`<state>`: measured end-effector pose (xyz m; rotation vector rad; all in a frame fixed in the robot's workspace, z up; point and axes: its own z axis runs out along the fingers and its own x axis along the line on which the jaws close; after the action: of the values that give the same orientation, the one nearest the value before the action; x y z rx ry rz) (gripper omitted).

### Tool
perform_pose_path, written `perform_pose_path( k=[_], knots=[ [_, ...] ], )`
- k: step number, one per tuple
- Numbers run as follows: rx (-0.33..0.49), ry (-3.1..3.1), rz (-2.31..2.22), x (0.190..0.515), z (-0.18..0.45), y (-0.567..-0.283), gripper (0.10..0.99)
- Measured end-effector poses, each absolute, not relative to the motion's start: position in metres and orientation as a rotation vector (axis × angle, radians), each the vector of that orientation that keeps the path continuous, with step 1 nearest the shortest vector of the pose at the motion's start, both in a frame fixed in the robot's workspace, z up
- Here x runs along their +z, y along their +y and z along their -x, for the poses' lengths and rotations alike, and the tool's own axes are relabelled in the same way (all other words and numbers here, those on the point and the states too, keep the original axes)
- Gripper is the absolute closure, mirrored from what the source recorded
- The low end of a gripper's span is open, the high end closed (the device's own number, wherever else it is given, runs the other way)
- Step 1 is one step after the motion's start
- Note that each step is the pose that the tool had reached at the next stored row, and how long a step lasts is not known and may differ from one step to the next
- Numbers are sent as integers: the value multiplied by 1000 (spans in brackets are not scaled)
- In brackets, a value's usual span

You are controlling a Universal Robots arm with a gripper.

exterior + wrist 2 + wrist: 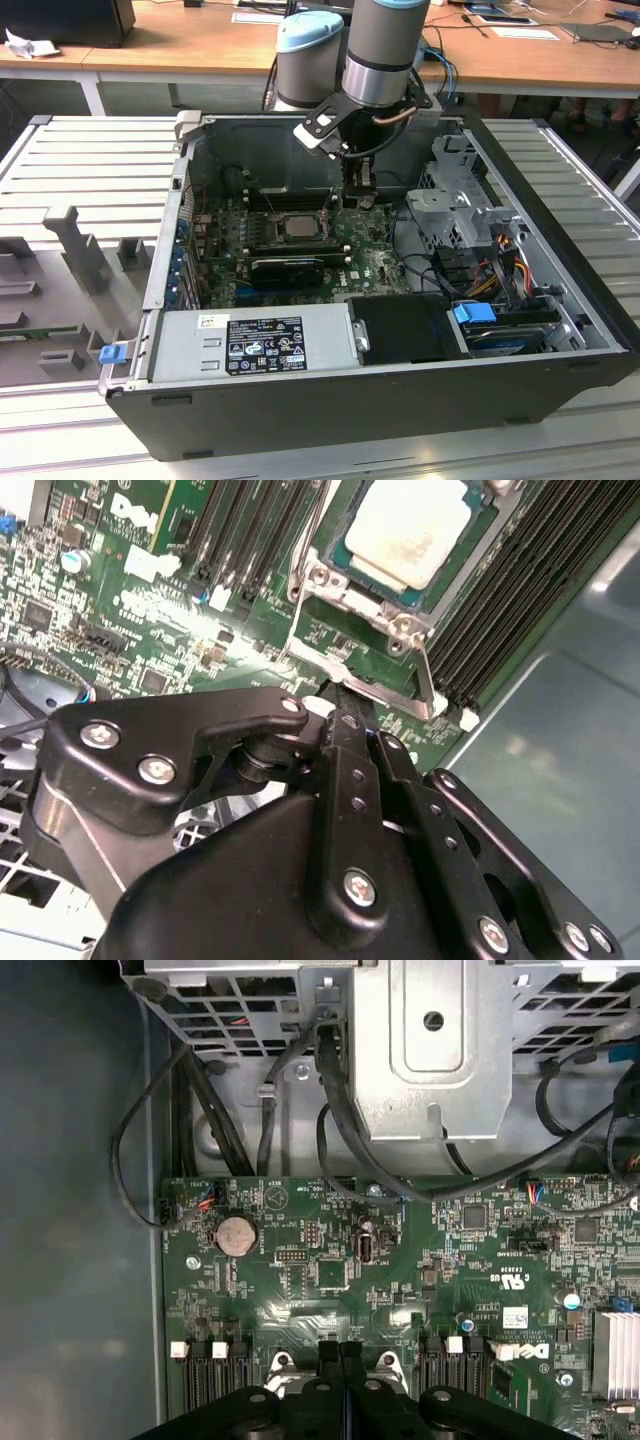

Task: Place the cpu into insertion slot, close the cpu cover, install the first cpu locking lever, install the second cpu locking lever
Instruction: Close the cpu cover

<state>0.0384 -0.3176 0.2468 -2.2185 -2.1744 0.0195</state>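
Second wrist view: tool [343, 698] drawn together, tip at the open cpu cover [425, 675], frame centre. A slipping tip could gouge the cpu [408, 528], upper right; likely cause: off-centre push.

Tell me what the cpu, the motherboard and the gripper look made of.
The cpu: pale, dull silver-beige face, likely metal. The motherboard: green glossy board, probably lacquered laminate, light glinting off it. The gripper: matte black links with bright screws; painted metal or plastic, unclear.
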Motion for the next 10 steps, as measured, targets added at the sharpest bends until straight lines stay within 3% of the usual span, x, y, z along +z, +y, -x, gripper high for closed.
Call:
perform_pose_path(
  k=[10],
  knots=[
    [19, -2175, 2218, 247, -21, -318, 980]
  ],
)
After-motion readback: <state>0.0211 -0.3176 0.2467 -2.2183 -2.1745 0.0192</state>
